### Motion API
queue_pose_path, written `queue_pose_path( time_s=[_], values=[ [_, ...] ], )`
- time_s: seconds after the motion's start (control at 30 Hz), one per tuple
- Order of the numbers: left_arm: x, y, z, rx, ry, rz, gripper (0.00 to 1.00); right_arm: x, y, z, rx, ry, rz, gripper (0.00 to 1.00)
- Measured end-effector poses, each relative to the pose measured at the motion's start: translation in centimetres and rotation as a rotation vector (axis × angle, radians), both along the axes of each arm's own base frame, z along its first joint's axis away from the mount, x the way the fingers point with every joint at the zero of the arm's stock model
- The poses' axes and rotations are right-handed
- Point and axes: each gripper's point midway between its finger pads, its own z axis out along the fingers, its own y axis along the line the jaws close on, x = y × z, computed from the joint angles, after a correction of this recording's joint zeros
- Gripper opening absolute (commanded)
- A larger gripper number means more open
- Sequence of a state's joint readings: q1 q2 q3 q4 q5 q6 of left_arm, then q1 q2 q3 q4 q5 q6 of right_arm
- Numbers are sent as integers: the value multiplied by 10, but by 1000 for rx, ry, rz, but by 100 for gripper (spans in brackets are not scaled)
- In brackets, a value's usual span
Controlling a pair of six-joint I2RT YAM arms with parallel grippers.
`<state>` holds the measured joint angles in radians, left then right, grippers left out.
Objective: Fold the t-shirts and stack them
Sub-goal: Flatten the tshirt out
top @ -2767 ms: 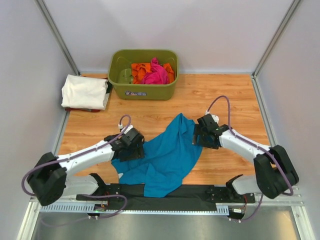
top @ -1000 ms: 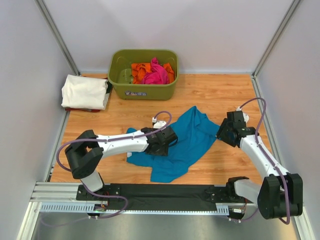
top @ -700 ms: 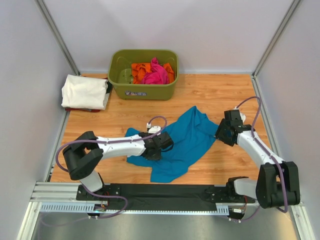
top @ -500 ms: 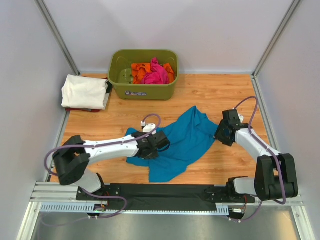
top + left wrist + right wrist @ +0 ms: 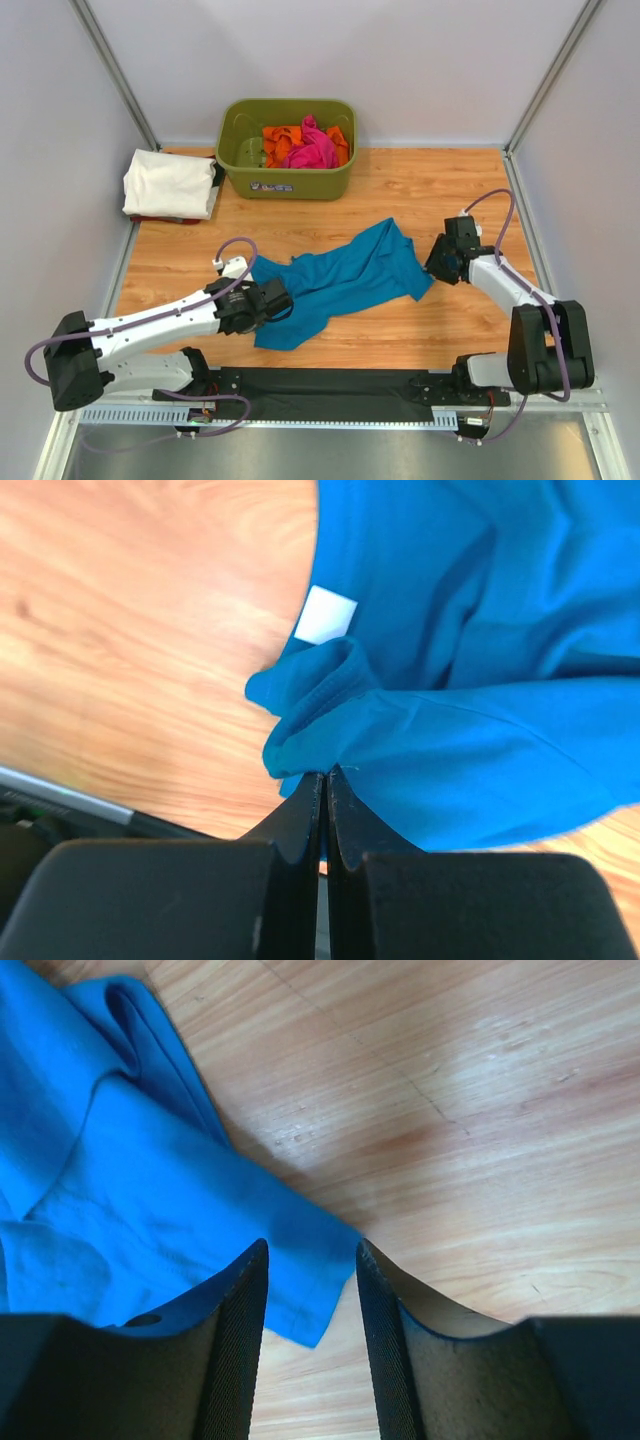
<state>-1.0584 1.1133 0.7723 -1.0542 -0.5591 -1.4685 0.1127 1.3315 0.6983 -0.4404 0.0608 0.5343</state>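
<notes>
Pinching a bunched fold of the teal-blue t-shirt, the left pincer is holding its fingers pressed flat together, with the cloth caught right at the tips. A white label is showing on the shirt just beyond the fold. The right pincer is standing with its fingers spread, straddling a corner of the same shirt. The cloth is lying in the gap and neither pad appears to be squeezing it. The shirt is lying as a crumpled band across the wooden table, running from the left pincer at near left to the right pincer at right. Further out, a folded white t-shirt is sitting at the far left edge. A pink t-shirt and an orange t-shirt are lying bundled in the olive-green tub at the back.
</notes>
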Motion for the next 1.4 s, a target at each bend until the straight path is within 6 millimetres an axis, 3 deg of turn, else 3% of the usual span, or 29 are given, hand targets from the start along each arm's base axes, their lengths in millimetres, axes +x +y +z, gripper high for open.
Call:
queue_pose_path(
  time_s=[0.2, 0.33, 0.47, 0.6, 0.8, 1.0, 1.1, 1.2, 1.27, 1.3, 1.4],
  values=[
    [-6, 18, -12, 48, 35, 59, 0, -8, 11, -10, 60, 31, 23, 55],
    [-5, 19, -14, 56, 42, 70, 0, -28, 20, -14, 115, 70, 24, 58],
    [-4, 19, -15, 56, 43, 75, 0, -52, 28, -4, 161, 52, 10, 61],
    [-3, 18, -15, 51, 40, 75, 0, -65, 30, 3, 196, 6, -17, 61],
    [-2, 17, -14, 46, 36, 72, 0, -82, 30, -17, 206, 80, -52, 57],
    [-2, 18, -15, 44, 35, 73, 0, -72, 46, -20, 215, 85, -9, 56],
    [-3, 20, -17, 45, 36, 73, 0, -64, 54, -21, 215, 80, 11, 50],
    [-3, 21, -16, 40, 33, 74, 0, -56, 58, -23, 217, 75, 12, 37],
    [-4, 21, -15, 34, 29, 75, 0, -52, 58, -24, 214, 71, 13, 9],
    [-4, 22, -14, 31, 28, 77, 0, -52, 57, -26, 205, 73, 10, 0],
    [-3, 25, -11, 26, 22, 84, 0, -51, 55, -25, 194, 81, -3, 0]
  ],
)
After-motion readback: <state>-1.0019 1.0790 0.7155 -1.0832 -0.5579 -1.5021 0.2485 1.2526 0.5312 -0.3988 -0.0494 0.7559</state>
